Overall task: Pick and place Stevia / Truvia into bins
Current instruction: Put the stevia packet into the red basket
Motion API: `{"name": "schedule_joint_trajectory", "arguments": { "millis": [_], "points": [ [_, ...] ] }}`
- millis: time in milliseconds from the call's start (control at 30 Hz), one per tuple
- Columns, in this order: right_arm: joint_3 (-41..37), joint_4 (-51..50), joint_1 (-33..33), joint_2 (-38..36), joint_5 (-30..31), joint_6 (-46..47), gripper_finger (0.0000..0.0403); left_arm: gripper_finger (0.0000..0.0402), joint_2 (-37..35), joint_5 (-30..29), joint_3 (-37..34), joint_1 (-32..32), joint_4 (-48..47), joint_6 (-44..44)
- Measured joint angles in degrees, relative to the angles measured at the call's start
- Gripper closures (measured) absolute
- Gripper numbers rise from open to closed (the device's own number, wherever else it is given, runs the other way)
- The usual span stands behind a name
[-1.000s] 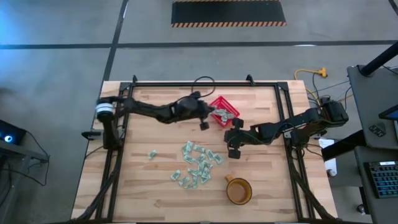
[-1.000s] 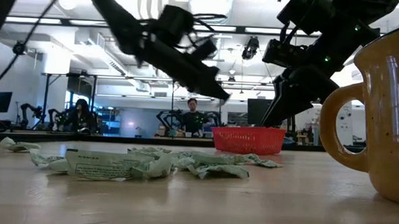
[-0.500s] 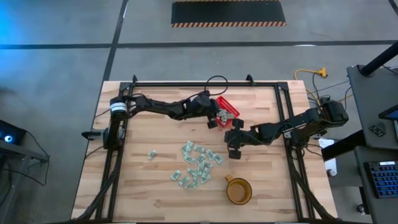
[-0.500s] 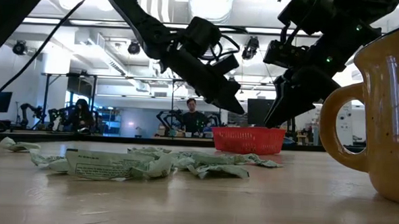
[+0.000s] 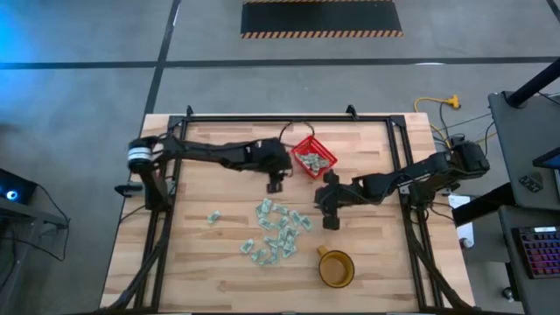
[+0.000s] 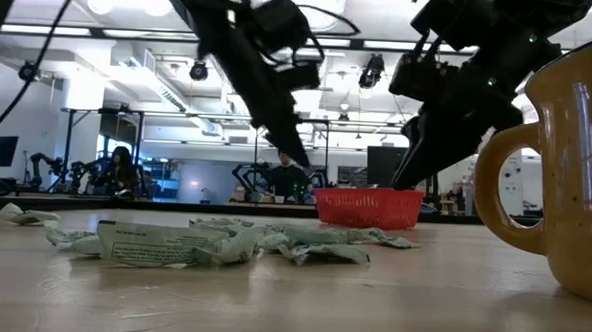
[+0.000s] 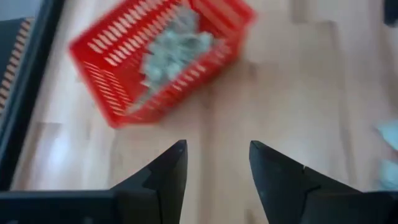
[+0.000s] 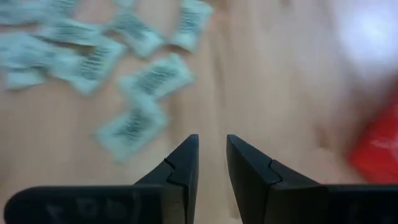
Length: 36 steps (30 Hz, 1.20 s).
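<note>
Your Stevia sachets (image 5: 278, 232), pale green and white, lie crumpled in a loose heap mid-desk, with one stray packet (image 5: 213, 216) off toward the left arm's side; more sachets already fill the red basket (image 5: 312, 156) near the desk's (image 5: 210, 271) far edge. Since half a second ago your left hand (image 5: 274, 185) has pulled back from the basket toward the heap, its fingers now spread and holding nothing. Your right hand (image 5: 328, 221) hovers beside the heap, fingers narrowly parted, nothing between them. An amber mug (image 5: 336, 268) stands near the desk's front edge.
</note>
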Motion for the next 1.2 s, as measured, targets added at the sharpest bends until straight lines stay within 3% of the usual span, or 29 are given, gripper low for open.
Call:
{"name": "schedule_joint_trajectory", "arguments": {
  "millis": [200, 367, 600, 867, 1200],
  "points": [
    [-0.2, 7.5, 0.2, 2.8, -6.8, -0.9, 0.0330, 0.0244, -9.5, 0.0, -10.0, -4.0, -0.8, -3.8],
    [0.5, 10.5, 0.9, 8.4, -10.0, -4.0, 0.0330, 0.0244, -17.9, -0.1, -20.2, -6.1, 3.9, -7.2],
    [4.5, 10.1, 0.9, 14.2, -10.0, -7.1, 0.0322, 0.0244, -28.0, -1.5, -30.4, -6.4, 10.5, -10.5],
    [5.6, 10.0, 0.9, 14.8, -8.3, -8.0, 0.0283, 0.0244, -34.0, -2.5, -33.1, -6.4, 12.6, -10.6],
    [5.6, 6.8, 0.9, 15.0, -8.3, -6.8, 0.0256, 0.0244, -33.0, -2.5, -33.6, -6.4, 12.4, -10.6]
  ]
}}
